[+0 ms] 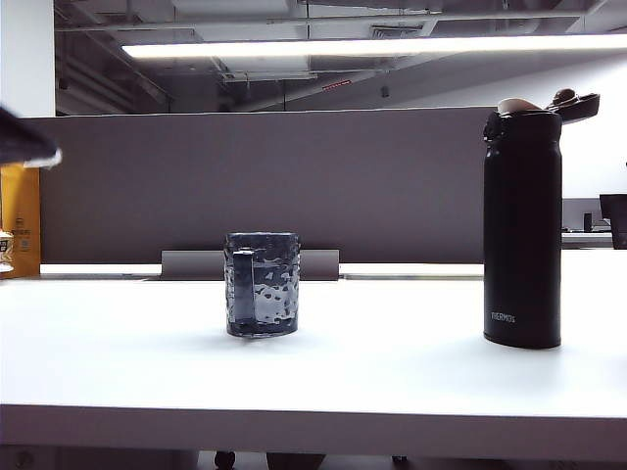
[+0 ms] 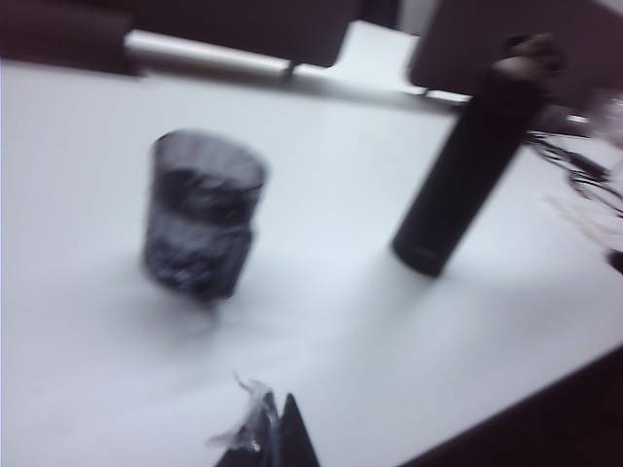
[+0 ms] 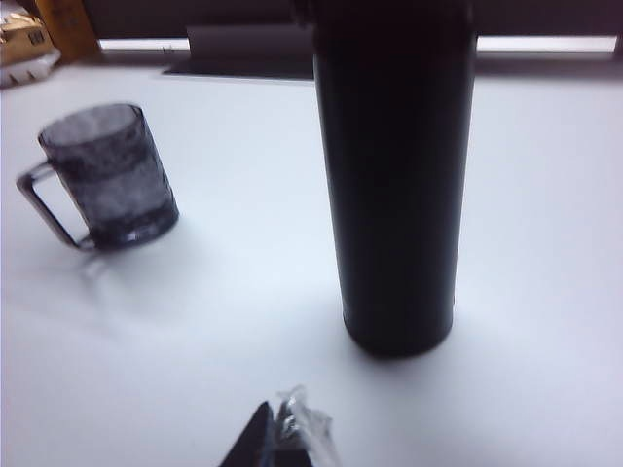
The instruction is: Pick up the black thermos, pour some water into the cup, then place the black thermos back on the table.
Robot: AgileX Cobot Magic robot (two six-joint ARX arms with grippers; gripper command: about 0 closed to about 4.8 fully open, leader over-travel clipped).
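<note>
The black thermos (image 1: 522, 230) stood upright on the desk (image 1: 392, 372), well right of the cup (image 1: 262, 284), lid flipped open. The right end effector (image 3: 277, 438), fingers pressed together and empty, sat just in front of it; the left end effector (image 2: 277, 438), nearly closed, hung farther off. I judged the right arm better placed.

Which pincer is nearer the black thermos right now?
Right. The right pincer, shut, faces the black thermos, which looms large and close in its wrist view. The left pincer, nearly shut, sees it farther away, beyond the cup.
</note>
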